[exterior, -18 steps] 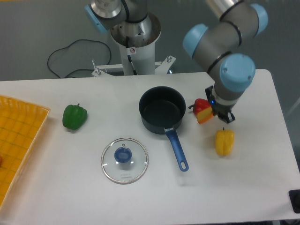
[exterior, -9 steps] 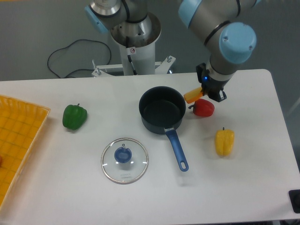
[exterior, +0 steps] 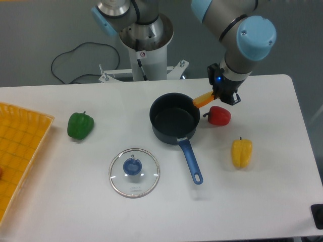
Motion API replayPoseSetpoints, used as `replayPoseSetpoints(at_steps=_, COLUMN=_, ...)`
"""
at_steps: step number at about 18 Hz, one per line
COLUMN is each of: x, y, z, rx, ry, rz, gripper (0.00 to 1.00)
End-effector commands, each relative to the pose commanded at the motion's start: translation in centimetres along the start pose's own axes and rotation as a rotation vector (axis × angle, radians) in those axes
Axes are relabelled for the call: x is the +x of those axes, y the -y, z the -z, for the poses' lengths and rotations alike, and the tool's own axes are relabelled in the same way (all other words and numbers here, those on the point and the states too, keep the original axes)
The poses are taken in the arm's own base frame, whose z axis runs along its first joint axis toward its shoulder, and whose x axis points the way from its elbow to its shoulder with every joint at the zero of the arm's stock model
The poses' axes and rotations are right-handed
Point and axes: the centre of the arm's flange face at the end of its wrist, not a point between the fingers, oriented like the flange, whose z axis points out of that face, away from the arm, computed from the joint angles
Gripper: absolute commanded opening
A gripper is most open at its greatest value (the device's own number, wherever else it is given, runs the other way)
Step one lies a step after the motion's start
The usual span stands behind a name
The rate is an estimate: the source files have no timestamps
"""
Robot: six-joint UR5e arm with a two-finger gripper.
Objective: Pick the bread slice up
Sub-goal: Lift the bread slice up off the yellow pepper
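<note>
The bread slice [exterior: 203,100] shows as a thin orange slab seen nearly edge-on, held in the air between the dark pot and the red bell pepper. My gripper [exterior: 218,96] is shut on its right end, hanging from the arm's blue-capped wrist [exterior: 256,38]. The slice's free end sticks out left, over the pot's right rim. The fingers themselves are mostly hidden under the wrist.
A dark blue pot [exterior: 174,118] with a blue handle sits mid-table. A red bell pepper [exterior: 219,115] lies right of it, a yellow bell pepper [exterior: 241,152] lower right. A green pepper [exterior: 81,125], a glass lid [exterior: 134,172] and a yellow tray [exterior: 17,148] are to the left.
The gripper has lifted the bread slice off the table beside the red pepper and carried it up and to the left, toward the pot's rim. The red pepper is now uncovered.
</note>
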Motion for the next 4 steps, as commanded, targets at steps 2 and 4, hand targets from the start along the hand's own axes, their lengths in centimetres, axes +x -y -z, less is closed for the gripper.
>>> replayPoseSetpoints(at_steps=2, x=0.0, y=0.27, z=0.01, rx=0.0, ry=0.002, rz=-0.003, gripper=0.1)
replayPoseSetpoints(at_steps=4, x=0.0, y=0.36, z=0.02, rx=0.0, ry=0.003, rz=0.006, gripper=0.1)
